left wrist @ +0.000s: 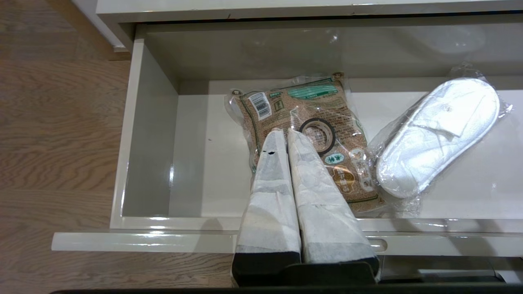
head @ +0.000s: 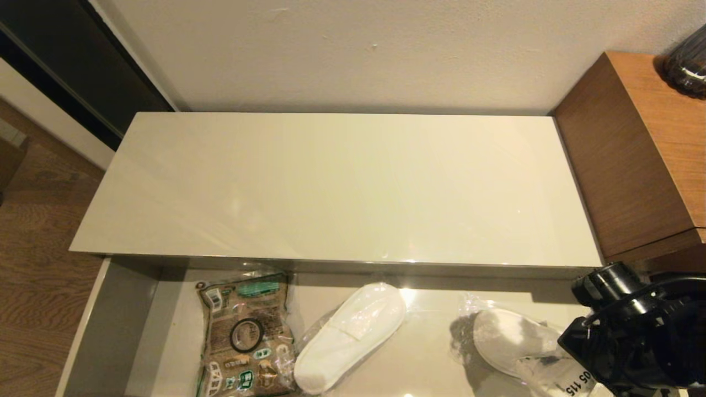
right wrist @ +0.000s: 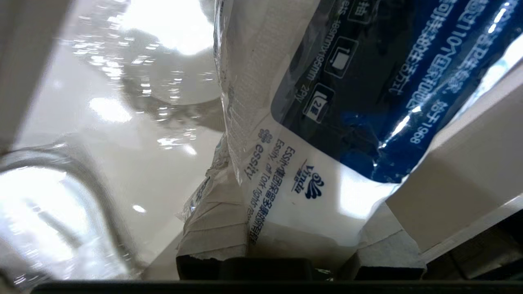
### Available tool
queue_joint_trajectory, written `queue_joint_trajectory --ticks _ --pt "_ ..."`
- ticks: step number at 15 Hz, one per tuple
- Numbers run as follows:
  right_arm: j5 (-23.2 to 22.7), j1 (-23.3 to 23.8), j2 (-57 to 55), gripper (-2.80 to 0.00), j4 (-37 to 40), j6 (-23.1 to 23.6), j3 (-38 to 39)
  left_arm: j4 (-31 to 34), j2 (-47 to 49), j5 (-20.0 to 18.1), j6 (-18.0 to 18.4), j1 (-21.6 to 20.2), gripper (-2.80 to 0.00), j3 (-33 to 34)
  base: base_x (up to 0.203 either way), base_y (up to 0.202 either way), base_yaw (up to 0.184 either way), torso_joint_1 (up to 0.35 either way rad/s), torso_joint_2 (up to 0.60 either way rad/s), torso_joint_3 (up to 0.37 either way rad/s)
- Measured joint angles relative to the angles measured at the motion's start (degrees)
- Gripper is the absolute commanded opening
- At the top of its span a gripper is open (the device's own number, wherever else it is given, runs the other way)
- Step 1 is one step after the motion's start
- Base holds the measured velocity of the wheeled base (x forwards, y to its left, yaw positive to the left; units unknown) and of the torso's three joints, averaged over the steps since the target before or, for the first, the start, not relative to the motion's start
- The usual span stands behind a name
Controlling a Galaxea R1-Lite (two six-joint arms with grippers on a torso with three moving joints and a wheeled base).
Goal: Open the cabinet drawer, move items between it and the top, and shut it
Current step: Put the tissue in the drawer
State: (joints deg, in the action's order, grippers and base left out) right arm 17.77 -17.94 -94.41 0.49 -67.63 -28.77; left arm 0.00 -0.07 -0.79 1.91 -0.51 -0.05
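The cabinet drawer (head: 118, 325) stands pulled out below the glossy cream top (head: 342, 187), which is bare. Inside, a small black tape roll (head: 231, 335) lies on a brown printed bag, and a plastic-wrapped white slipper (head: 353, 333) lies beside it. A second wrapped slipper (head: 510, 339) sits further right. My right gripper (head: 634, 336) is down in the drawer's right end, shut on the white packet with blue print (right wrist: 310, 175), whose end sits between the fingers (right wrist: 212, 228). My left gripper (left wrist: 284, 132) hovers shut and empty over the drawer's front, its tips just short of the tape roll (left wrist: 333, 136).
The brown printed bag (left wrist: 286, 102) lies in the drawer's left half, with bare drawer floor (left wrist: 196, 163) to its left. A taller brown wooden unit (head: 634, 154) adjoins the top on the right, with a dark rounded object (head: 686, 60) on it. Wood floor (head: 38, 264) lies to the left.
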Motion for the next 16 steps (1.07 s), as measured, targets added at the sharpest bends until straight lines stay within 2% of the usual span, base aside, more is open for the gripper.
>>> queue_joint_trajectory --ticks 5,6,11,16 --pt "0.4 0.1 -3.8 -2.80 -3.3 0.9 -0.4 0.0 0.0 0.0 0.0 0.0 -2.80 0.0 0.000 0.000 0.000 0.000 0.00 0.000" --pt "0.4 0.0 -4.2 0.00 -3.3 1.2 -0.5 0.0 0.0 0.0 0.0 0.0 -2.80 0.0 0.000 0.000 0.000 0.000 0.00 0.000" --pt "0.6 0.0 -3.0 0.00 -3.3 3.9 -0.4 0.0 0.0 0.0 0.0 0.0 -2.80 0.0 0.000 0.000 0.000 0.000 0.00 0.000" --pt "0.5 -0.1 3.0 0.00 -0.8 7.4 -0.4 0.0 0.0 0.0 0.0 0.0 -2.80 0.0 0.000 0.000 0.000 0.000 0.00 0.000"
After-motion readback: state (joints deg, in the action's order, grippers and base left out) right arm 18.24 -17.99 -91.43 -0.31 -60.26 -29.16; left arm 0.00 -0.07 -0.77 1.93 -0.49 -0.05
